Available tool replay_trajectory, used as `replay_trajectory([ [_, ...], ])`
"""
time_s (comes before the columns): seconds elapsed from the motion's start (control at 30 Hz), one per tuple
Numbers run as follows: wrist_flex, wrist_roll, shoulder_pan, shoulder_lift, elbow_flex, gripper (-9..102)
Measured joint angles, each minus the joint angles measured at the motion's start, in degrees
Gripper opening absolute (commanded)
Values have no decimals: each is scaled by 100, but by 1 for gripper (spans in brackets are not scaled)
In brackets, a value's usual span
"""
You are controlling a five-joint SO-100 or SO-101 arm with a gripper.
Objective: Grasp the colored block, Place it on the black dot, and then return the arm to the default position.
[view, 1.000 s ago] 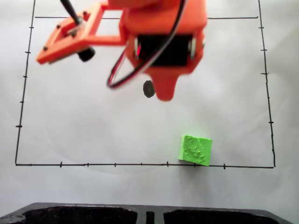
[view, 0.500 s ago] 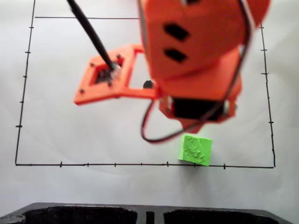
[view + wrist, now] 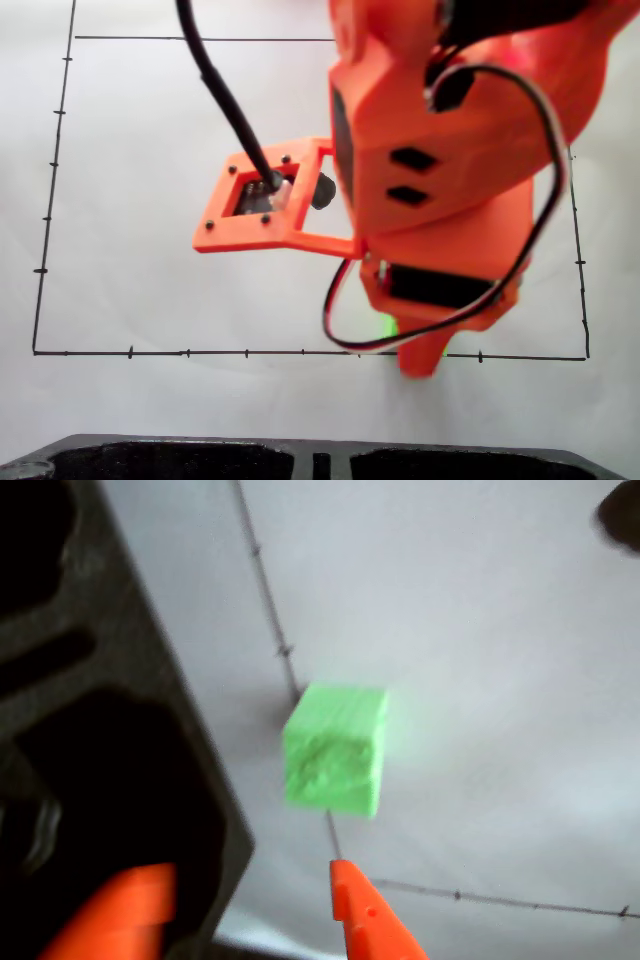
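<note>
Two orange fingertips of the gripper rise from the bottom edge of the wrist view, spread apart with bare white paper and black tray between them and nothing held. The lime-green colored block sits just above them near the centre of that frame, apart from both tips, resting on the paper right where a thin black border line runs down toward it. A black tray fills the left side of the wrist view, and the left fingertip lies over its edge. In the upper right corner of the same frame a dark blurred patch, the black dot, shows well apart from the block.

In the fixed view the arm covers the right half of the frame, its pointed orange finger reaching down to the lower border line at lower centre-right. Only a sliver of green from the block peeks out beside the arm's lower part, just above that line. The square-framed camera bracket juts to the left at mid-frame, with a black cable running up from it to the top edge. A small piece of the black dot shows at the bracket's right edge. The tray's dark rim runs along the bottom of the frame.
</note>
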Motion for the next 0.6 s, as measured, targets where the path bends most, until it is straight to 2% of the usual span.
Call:
replay_trajectory([
  [0.6, 334, -26, -70, -721, -264, 38],
])
